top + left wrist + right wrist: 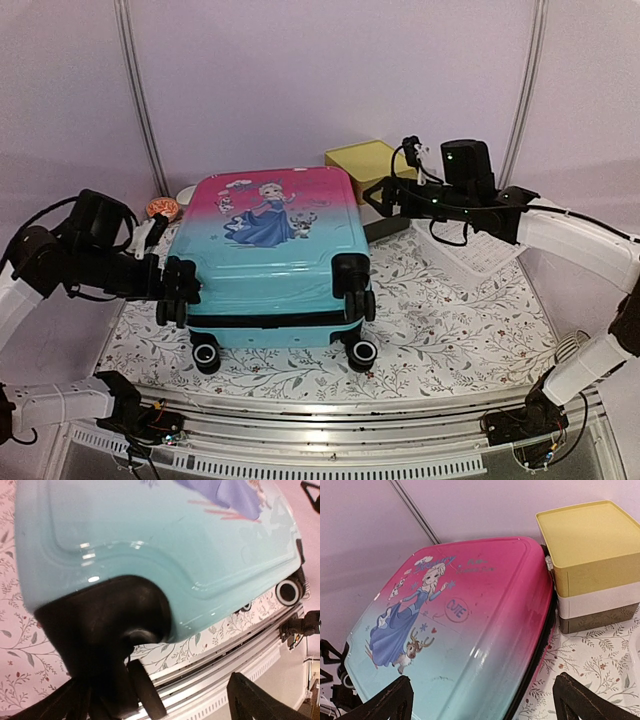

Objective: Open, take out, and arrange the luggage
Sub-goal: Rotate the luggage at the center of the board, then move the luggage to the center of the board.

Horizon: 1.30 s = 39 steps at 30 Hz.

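Note:
The luggage (270, 255) lies flat and closed on the floral table cover, pink end away from me and black wheels toward the near edge. In the left wrist view its turquoise shell (150, 540) and a black wheel housing (100, 630) fill the frame. My left gripper (176, 292) is at the suitcase's near-left wheel. Its jaws are open, and the wheel (145, 695) sits close to one finger without being clamped. My right gripper (385, 197) hovers open over the suitcase's far-right edge (540, 645), holding nothing.
A yellow-topped drawer box (368, 160) stands against the suitcase's far-right corner, also seen as the yellow-topped box (592, 550). A white mesh basket (480, 255) lies under the right arm. A small orange object (160, 208) sits at the far left. A metal rail (330, 415) runs along the near edge.

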Each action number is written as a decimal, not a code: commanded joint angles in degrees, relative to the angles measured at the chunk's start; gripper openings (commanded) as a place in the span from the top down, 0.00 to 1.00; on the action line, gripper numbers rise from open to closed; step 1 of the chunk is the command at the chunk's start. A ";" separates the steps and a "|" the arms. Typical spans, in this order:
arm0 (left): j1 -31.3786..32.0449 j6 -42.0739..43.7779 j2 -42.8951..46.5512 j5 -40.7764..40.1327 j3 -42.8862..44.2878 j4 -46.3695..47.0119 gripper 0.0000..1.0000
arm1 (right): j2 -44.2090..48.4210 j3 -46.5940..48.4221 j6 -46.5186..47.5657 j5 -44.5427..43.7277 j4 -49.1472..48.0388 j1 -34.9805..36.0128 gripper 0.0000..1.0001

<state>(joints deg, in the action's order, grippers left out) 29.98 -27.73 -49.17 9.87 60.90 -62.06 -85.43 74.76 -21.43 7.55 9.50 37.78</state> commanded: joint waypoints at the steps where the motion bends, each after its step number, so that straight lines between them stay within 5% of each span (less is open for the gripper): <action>1: -0.51 -0.41 2.69 -13.72 4.81 10.53 0.02 | 4.77 -4.44 2.96 -3.72 2.46 1.60 0.01; 10: -11.76 -5.40 7.95 -17.32 0.43 11.43 0.02 | 14.29 -13.65 0.72 -5.85 0.31 1.86 0.01; 16: -13.28 -7.86 12.91 -19.71 -6.13 14.50 0.02 | 18.67 -18.33 0.72 -4.40 -1.39 1.90 0.01; 39: -13.22 -8.09 10.18 19.46 -23.33 37.78 0.02 | 12.45 -11.38 2.81 1.53 10.94 4.02 0.01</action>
<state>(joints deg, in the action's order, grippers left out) 16.23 -34.94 -36.77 14.98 40.95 -33.52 -71.18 61.25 -19.68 9.72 16.73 39.90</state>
